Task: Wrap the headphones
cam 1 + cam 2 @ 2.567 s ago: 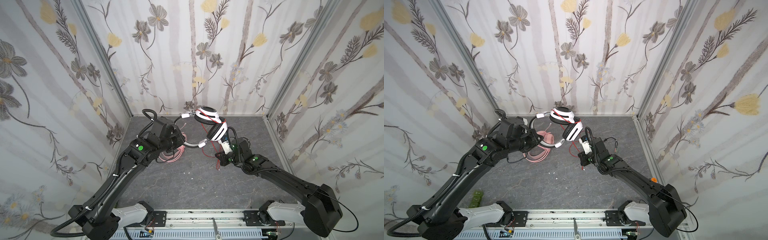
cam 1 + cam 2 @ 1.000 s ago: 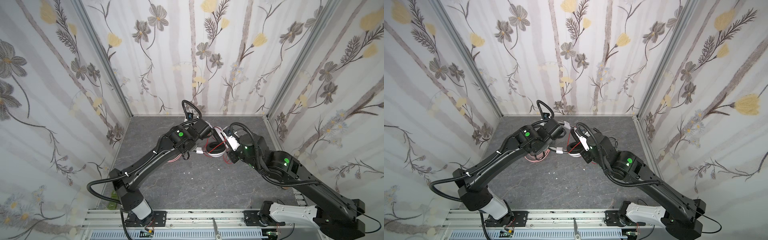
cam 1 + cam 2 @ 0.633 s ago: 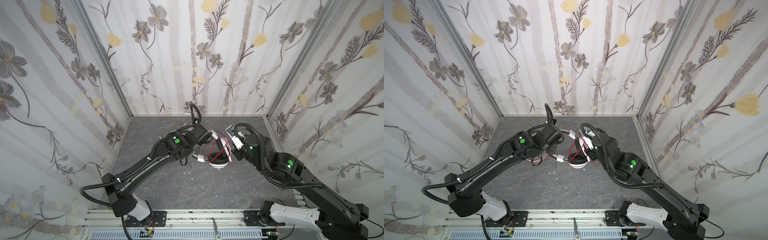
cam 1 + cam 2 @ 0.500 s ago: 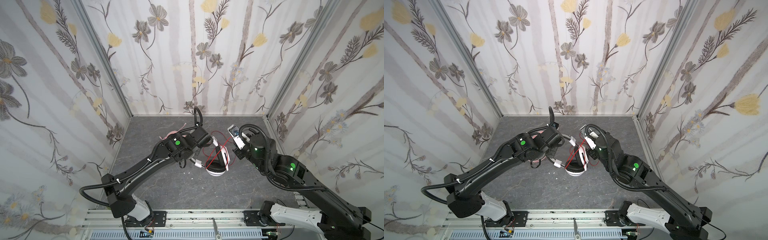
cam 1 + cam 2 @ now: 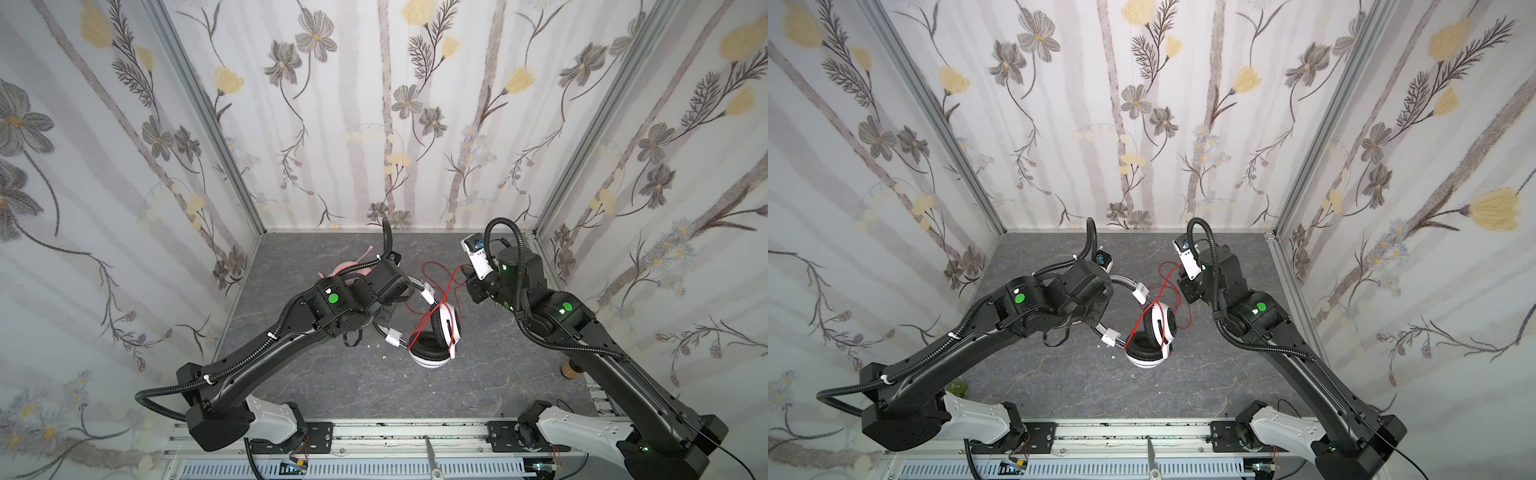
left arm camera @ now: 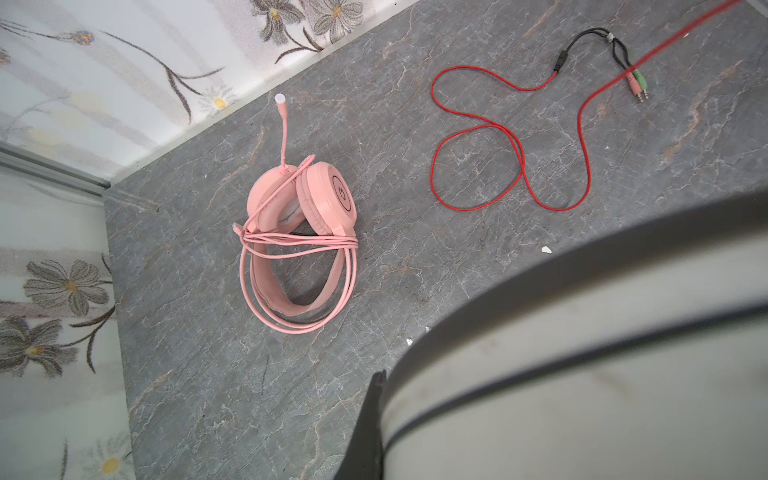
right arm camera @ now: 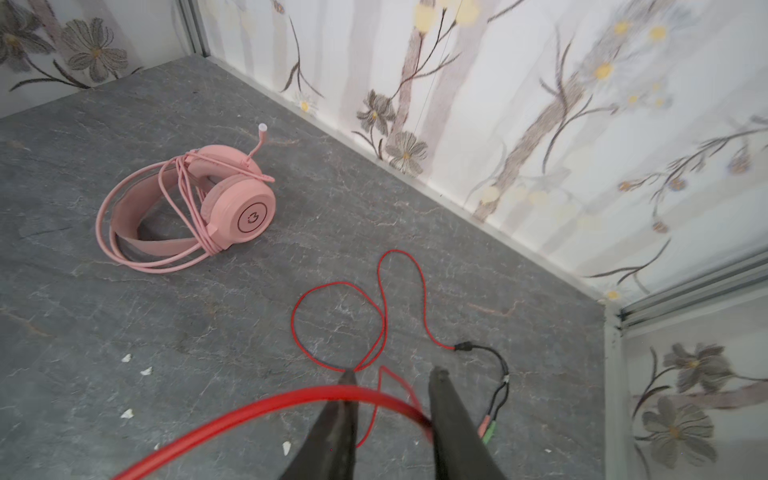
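The white-and-black headphones point(image 5: 436, 336) hang above the floor mid-scene, earcups together point(image 5: 1150, 336). My left gripper point(image 6: 384, 386) is shut on their white headband point(image 6: 582, 353), which fills the lower right of the left wrist view. Only one finger point(image 6: 374, 419) shows. Their thin red cord point(image 5: 441, 291) crosses the earcups and runs to my right gripper point(image 7: 392, 374). That gripper is open, and the cord point(image 7: 291, 399) lies loosely across its two fingers. More of the cord point(image 7: 340, 328) is looped on the floor, ending in plugs point(image 7: 486, 428). The pink headphones point(image 6: 299, 232) lie at the back left with their cord wound round them.
Flowered walls close in the left, back and right, with aluminium posts point(image 5: 203, 112) in the corners. A small brown cylinder point(image 5: 571, 370) stands by the right wall. White crumbs point(image 5: 376, 345) dot the grey floor. The pink headphones point(image 5: 349, 268) are half hidden behind my left arm.
My left arm has carried the white-and-black headphones toward the front and turned them. My right gripper has opened, so the red cord is no longer pinched.
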You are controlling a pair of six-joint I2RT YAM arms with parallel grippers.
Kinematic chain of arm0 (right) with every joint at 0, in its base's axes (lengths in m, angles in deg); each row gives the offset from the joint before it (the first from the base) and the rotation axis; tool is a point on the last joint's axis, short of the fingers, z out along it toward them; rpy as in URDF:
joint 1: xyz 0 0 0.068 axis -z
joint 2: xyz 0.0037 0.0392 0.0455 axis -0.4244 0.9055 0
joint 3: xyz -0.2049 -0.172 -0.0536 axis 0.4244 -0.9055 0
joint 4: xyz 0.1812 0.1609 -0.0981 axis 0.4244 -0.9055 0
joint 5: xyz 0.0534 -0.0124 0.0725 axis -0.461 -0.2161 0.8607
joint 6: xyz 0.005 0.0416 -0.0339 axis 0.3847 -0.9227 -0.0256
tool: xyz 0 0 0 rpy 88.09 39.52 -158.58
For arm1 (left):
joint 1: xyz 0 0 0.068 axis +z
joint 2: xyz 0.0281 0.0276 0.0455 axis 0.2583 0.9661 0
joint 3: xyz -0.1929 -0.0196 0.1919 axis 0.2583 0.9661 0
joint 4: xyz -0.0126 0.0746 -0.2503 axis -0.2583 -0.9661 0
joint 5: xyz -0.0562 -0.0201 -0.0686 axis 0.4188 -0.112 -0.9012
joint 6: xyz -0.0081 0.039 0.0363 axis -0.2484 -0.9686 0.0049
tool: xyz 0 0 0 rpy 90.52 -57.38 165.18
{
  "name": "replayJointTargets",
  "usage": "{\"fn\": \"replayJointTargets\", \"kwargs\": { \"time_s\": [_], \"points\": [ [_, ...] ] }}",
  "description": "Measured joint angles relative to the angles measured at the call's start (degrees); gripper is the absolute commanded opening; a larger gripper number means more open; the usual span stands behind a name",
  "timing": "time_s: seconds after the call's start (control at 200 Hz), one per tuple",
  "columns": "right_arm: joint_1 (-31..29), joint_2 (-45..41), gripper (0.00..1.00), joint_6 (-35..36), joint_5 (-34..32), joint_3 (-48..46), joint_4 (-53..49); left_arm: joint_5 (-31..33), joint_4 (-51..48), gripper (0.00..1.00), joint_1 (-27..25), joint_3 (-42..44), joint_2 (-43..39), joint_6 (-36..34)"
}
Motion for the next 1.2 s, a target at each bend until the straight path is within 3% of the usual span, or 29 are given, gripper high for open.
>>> {"fn": "replayJointTargets", "kwargs": {
  "time_s": [0.09, 0.22, 0.34, 0.625, 0.969, 1.199],
  "points": [
    [2.03, 1.57, 0.62, -2.12, 6.97, -0.33, -2.84, -0.81, 0.24, 0.0, 0.09, 0.76, -1.03, 0.04],
    [2.4, 0.59, 0.62, -3.93, 17.53, -1.38, -4.87, -1.97, 0.79, 0.0, 0.94, 1.51, -1.55, 0.28],
    [2.58, -2.14, 0.62, -5.11, 23.1, -2.6, -5.22, -2.93, 1.09, 0.0, 2.23, 2.34, -2.1, 0.68],
    [3.54, -5.95, 0.57, -8.76, 25.97, -2.95, -5.25, -3.96, 1.03, 0.0, 3.58, 3.19, -2.45, 2.01],
    [3.37, -8.87, 0.57, -9.51, 36.65, -4.31, -5.35, -3.98, 0.74, 0.0, 5.44, 3.41, -2.05, 3.28],
    [2.19, -9.99, 0.57, -9.53, 38.97, -6.97, -5.66, -3.91, -0.79, 0.0, 6.45, 2.99, -0.76, 3.89]
  ]
}}
